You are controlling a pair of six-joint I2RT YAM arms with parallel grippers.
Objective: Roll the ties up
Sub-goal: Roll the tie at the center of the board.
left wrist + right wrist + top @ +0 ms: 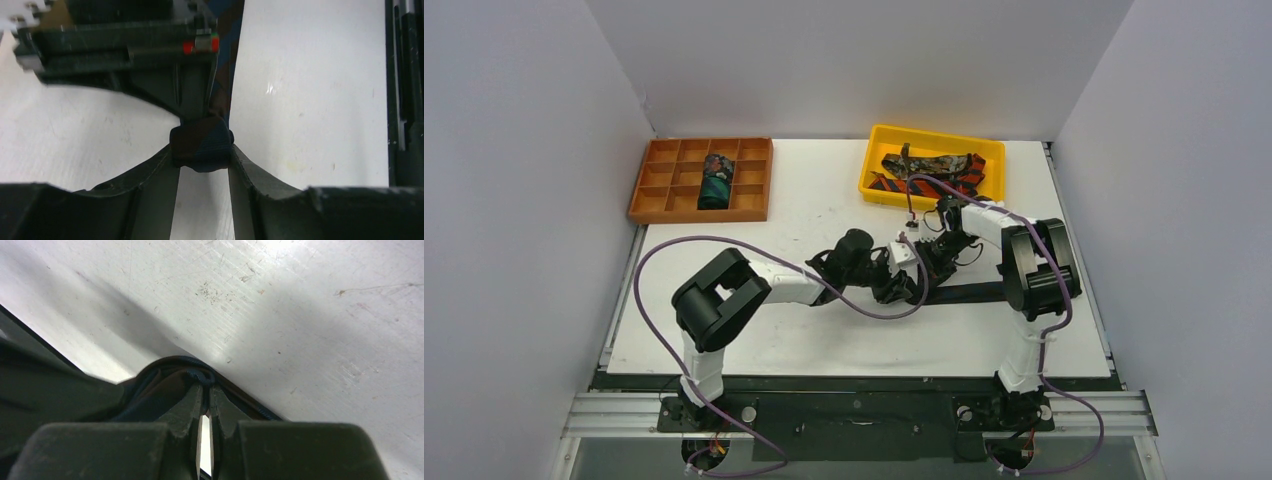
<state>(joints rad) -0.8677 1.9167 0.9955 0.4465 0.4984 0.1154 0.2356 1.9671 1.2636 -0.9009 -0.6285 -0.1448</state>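
Left gripper clamps navy tie; right gripper seemingly pinches it.

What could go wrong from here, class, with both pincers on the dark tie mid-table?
1. The left pincer holds the small roll of the dark tie only at its tips; it could slip and unroll.
2. The right pincer nips just a fold of fabric; a tug might free it.
3. Both pincers crowd together in the top view, so they may bump.
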